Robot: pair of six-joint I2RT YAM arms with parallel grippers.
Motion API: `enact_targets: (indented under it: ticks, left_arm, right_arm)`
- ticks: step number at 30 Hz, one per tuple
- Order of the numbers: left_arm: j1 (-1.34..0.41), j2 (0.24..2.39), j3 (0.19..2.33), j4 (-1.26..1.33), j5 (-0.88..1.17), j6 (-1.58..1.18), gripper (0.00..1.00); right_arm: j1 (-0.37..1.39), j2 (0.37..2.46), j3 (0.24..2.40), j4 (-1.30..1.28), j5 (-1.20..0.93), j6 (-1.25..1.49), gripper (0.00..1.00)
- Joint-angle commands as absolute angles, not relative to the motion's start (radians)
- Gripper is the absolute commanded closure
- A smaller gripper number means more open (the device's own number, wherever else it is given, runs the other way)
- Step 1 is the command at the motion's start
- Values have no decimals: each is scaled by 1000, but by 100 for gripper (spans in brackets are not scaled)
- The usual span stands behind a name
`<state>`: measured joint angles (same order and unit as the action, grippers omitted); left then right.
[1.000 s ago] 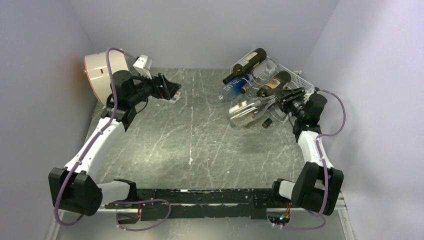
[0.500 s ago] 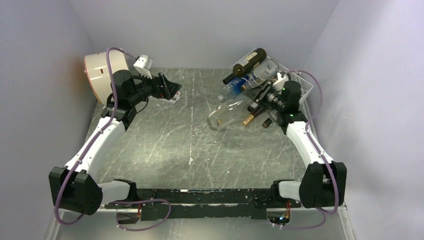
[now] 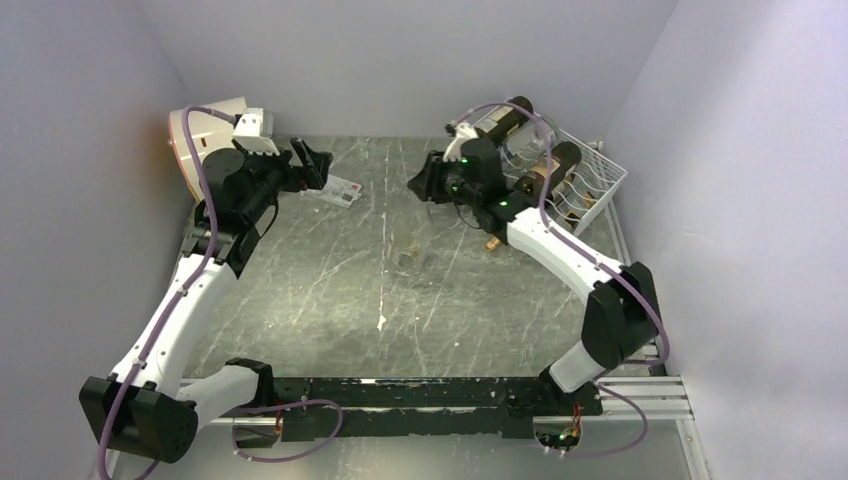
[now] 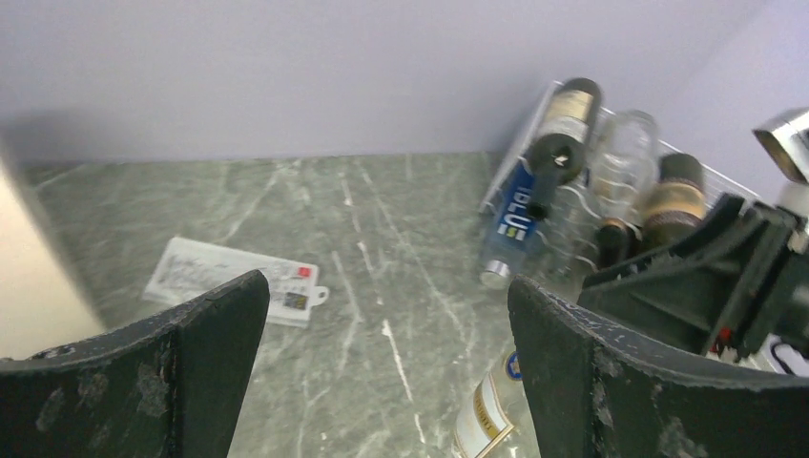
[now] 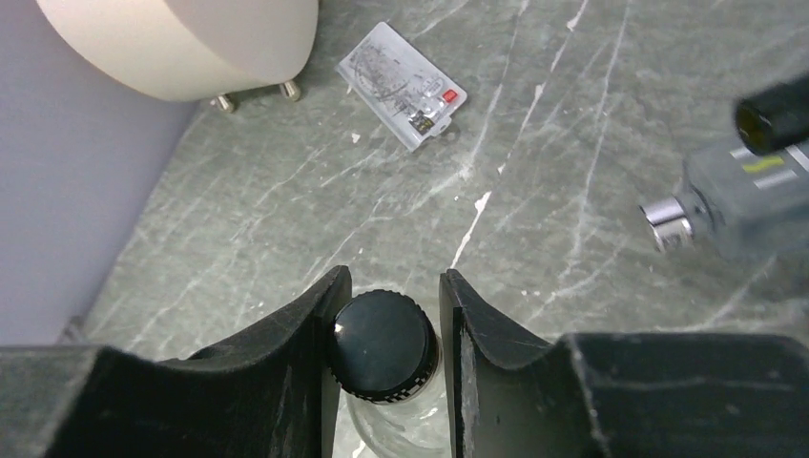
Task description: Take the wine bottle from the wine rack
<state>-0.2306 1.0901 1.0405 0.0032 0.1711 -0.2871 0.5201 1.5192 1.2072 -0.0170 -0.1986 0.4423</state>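
Observation:
The white wire wine rack (image 3: pixel 596 176) stands at the back right and holds several bottles. It also shows in the left wrist view (image 4: pixel 563 205). My right gripper (image 3: pixel 428 186) (image 5: pixel 394 281) is shut on the black-capped neck of a clear wine bottle (image 5: pixel 399 427). The bottle hangs off the rack, over the middle of the table. Its glass body shows only faintly in the top view (image 3: pixel 409 256); its white label shows in the left wrist view (image 4: pixel 485 422). My left gripper (image 3: pixel 314 164) (image 4: pixel 386 288) is open and empty at the back left.
A cream drum (image 3: pixel 200 140) (image 5: pixel 191 38) stands at the back left against the wall. A flat plastic card (image 3: pixel 336 190) (image 4: pixel 229 281) (image 5: pixel 401 86) lies near it. A blue bottle (image 4: pixel 510 224) (image 5: pixel 735 196) and a dark bottle (image 3: pixel 500 122) lie in the rack.
My right arm has drawn the clear bottle out of the rack and swung it left over the table's middle. My left gripper has pulled back a little toward the drum.

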Motion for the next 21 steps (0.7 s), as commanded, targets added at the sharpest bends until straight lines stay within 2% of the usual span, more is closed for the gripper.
enact_targets:
  ticks: [1,11,21]
  left_arm:
    - [-214,1059,1067,-47,-41,-294,1]
    - [-165,1046,1058,-54,-97,-313,1]
    - [-122,1045,1054,-48,-74,-334,1]
  right_arm:
    - [636,1574,1373,109,-17,358,100]
    - [777,1848,1663,88,166,104,100]
    - [887,1971,1763,89,287,-73,100]
